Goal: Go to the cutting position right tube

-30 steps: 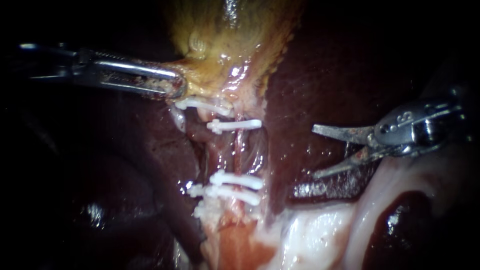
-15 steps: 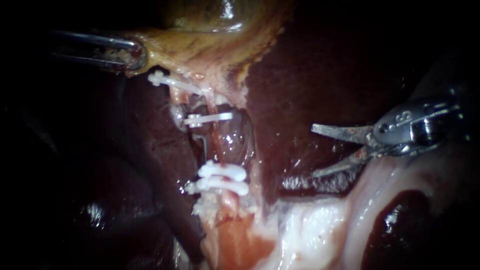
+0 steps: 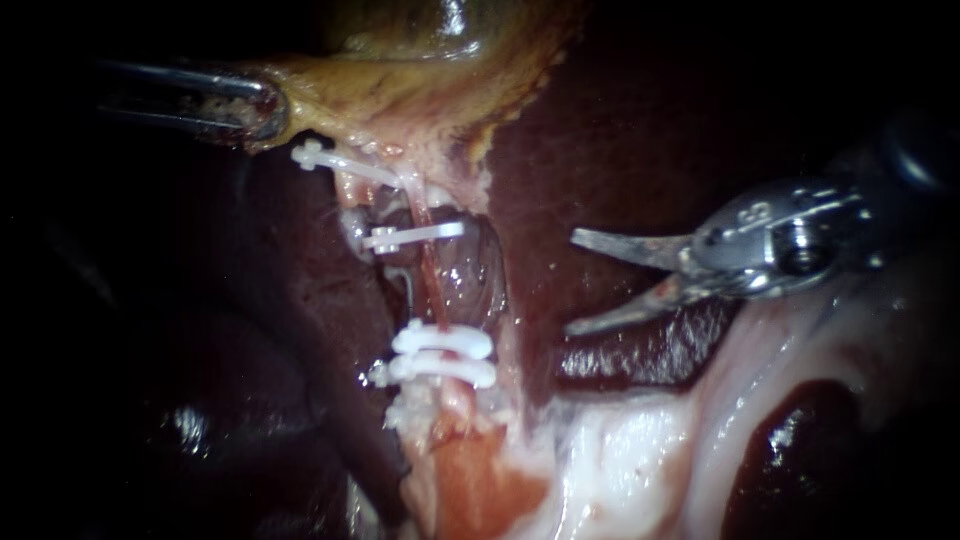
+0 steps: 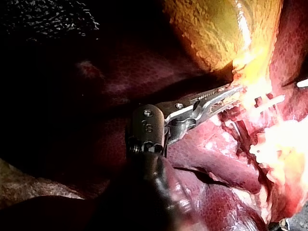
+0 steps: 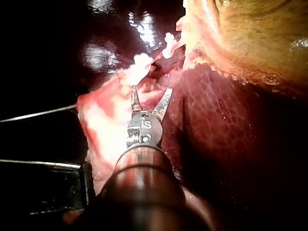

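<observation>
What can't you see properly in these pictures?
Endoscope view: the silver left instrument, clamped on the yellow gallbladder, has its shaft lost in darkness at the edge.
Left wrist view: glare washes out the small white plastic clips and whatever lies between them.
Right wrist view: the thin pink tube cannot be picked out; it is too small beyond the silver open-bladed right instrument.

The gallbladder (image 3: 430,60) is ochre-yellow w/ brown mottling and wet glints; the liver (image 3: 620,130) round it is dark maroon, finely speckled. Just below the gallbladder, white clips (image 3: 445,342) cross a pink-red tube (image 3: 432,285), and further below lies pale white-pink tissue (image 3: 620,460) streaked red. The left instrument (image 3: 262,105), at the gallbladder's edge, is silver-grey steel; the right instrument (image 3: 572,283) is the same, w/ reddish smears on its blades.
</observation>
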### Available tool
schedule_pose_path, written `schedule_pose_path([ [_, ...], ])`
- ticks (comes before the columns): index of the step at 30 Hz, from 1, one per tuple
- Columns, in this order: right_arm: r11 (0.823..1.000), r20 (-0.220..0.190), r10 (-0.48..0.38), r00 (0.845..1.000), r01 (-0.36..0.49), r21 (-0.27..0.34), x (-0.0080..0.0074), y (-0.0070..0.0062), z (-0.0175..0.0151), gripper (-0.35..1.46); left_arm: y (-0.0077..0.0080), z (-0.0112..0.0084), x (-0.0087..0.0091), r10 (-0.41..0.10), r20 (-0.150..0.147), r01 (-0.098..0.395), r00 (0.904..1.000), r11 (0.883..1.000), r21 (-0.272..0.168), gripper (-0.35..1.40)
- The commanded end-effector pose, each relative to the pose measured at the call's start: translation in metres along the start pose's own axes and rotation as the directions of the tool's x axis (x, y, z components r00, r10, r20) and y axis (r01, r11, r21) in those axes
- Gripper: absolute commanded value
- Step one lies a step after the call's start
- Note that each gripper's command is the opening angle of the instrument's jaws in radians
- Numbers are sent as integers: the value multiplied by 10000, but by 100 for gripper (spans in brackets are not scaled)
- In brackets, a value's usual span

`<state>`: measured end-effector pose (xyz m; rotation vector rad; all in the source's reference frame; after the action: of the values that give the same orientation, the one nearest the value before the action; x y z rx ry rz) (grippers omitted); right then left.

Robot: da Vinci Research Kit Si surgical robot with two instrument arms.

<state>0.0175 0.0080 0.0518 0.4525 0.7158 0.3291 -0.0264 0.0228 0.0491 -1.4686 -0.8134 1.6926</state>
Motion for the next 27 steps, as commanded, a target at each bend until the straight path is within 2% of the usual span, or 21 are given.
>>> schedule_pose_path([
  [1, 9998, 32, 133, 9999, -133, 179, 3, 1, 8, 143, 0, 1, 0, 0, 0, 0, 10000, 10000, 4, -35],
  [9, 9917, 84, 936, 9956, -940, 878, 8, 6, 58, 142, 0, 1, 0, 1, -3, -1, 10000, 10000, 12, -35],
  [13, 9824, -256, 1186, 9926, -1135, 1482, 10, 11, 83, 138, 0, 2, 0, 1, -4, -1, 10000, 10000, 12, -35],
  [20, 9585, -511, 1665, 9847, -1494, 2430, 12, 20, 123, 138, 0, 2, 0, 1, -5, -1, 10000, 10000, 14, -35],
  [27, 9487, -785, 1794, 9806, -1514, 2774, 17, 22, 143, 138, 0, 3, 0, 1, -8, -1, 10000, 10000, 22, -35],
])
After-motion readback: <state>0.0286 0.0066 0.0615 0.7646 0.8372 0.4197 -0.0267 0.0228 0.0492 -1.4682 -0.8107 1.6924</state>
